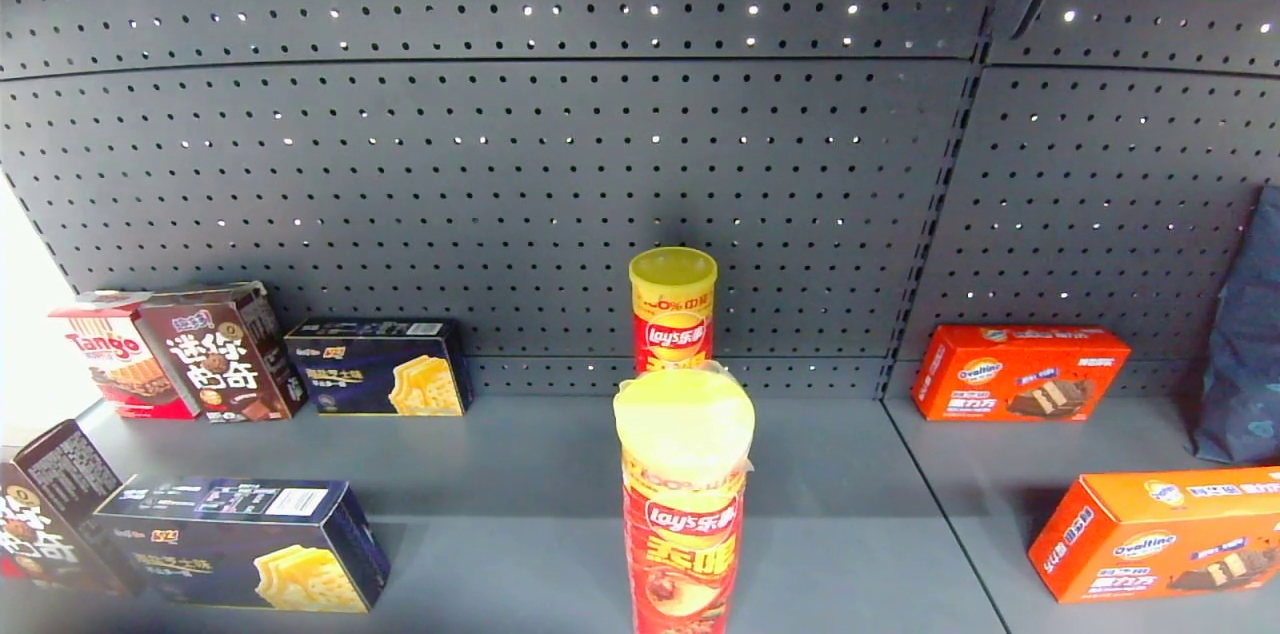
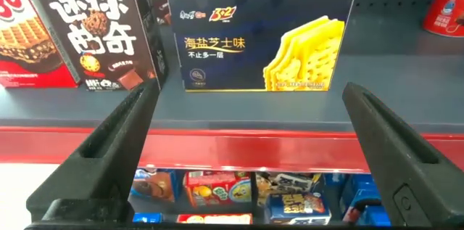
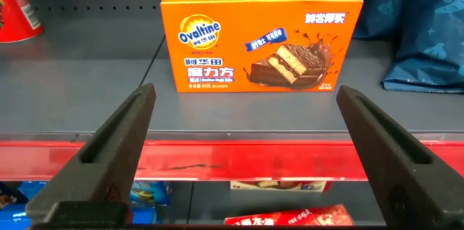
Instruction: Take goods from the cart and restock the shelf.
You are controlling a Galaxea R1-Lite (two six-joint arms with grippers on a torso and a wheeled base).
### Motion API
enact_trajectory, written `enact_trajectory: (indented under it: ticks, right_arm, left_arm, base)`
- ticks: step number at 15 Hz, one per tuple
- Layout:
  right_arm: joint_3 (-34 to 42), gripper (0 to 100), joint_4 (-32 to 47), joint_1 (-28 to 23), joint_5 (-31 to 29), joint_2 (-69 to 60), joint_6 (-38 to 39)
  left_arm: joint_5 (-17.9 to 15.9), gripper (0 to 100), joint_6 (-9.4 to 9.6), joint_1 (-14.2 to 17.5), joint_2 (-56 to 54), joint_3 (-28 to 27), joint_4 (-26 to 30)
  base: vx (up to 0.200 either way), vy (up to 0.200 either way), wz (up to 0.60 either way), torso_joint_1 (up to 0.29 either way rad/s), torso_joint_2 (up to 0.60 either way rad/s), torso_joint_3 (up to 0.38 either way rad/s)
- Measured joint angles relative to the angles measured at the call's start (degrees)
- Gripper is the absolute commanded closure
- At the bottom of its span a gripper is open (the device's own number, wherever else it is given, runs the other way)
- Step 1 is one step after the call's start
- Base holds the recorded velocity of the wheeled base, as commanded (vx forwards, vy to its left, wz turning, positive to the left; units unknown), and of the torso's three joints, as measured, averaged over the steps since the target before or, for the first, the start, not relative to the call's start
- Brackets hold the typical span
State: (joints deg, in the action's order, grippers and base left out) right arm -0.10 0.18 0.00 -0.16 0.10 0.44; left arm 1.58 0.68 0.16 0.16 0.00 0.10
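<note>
- Your left gripper [image 2: 250, 92] is spread wide and empty, just off the red front edge of the shelf [image 1: 520, 474], facing the near navy box [image 2: 261, 40]
- Your right gripper [image 3: 246, 92] is likewise wide apart with nothing in it, at the same red edge, facing the near orange box [image 3: 261, 38]
- The goods you can see already stand on the shelf; I judge the next one has to come from the cart
- Cans: probably light, stiff card tubes with brittle chips inside. The glossy round wall may slip, so close across the middle of the body, not on the lid. They are tall and narrow, so expect them to tip if nudged
- Boxes: probably light card, stiff along the edges and soft on the broad faces, with breakable biscuits inside. Take them across the thin dimension near the centre, and squeeze gently
- Cans, two: the near can [image 1: 683, 504] upright mid-shelf, and the far can [image 1: 672, 309] directly behind it against the back panel
- Navy boxes, two: the near one on your left front, and the far navy box [image 1: 380, 366] at the back
- Orange boxes, two: the near one on your right front, and the far orange box [image 1: 1020, 372] at the back
- Cookie boxes, two: the far cookie box [image 1: 220, 349], and the near cookie box [image 1: 50, 504], which the edge of the head view cuts off
- Wafer box [image 1: 115, 359], one, at the back left, touching the far cookie box
- Bag [image 1: 1245, 344], one, dark blue, at the far right
</note>
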Motion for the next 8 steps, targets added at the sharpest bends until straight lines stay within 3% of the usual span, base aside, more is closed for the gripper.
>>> enact_trajectory:
  ticks: [8]
  right_arm:
    - [0.0, 0, 0.0, 0.0, -0.02, 0.0, 0.0]
  left_arm:
    - [-0.02, 0, -0.41, -0.06, -0.05, 0.0, -0.02]
  base:
    - [0.0, 0.0, 0.0, 0.0, 0.0, 0.0]
